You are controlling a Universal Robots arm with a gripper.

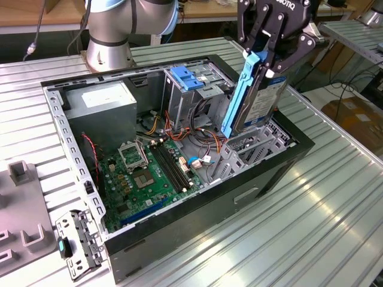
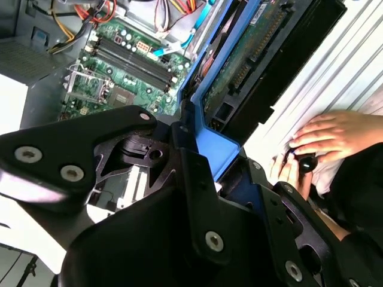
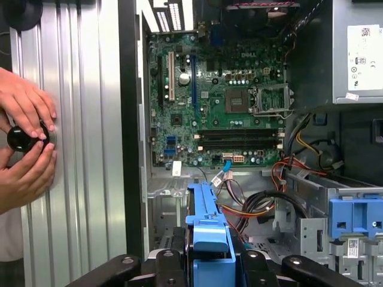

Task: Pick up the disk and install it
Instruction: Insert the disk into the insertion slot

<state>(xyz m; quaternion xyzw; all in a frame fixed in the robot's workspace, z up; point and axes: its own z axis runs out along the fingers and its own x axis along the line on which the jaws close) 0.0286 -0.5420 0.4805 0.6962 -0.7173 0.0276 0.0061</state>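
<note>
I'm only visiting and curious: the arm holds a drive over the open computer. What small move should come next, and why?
Probably ease it down a little: the gripper holds the disk on edge, tilted, its lower end close above the metal bay.

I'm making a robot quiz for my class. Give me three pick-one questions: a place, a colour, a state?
1. Where is the disk? A on a shelf B in a drawer C in the gripper, above the open case
2. Its side rails are: A red B blue C yellow
3. The gripper is: A shut on the disk B open, empty C holding a screwdriver
Answers: C, it hangs held over the case; B, they show blue; A, it clamps the disk's top.
</note>
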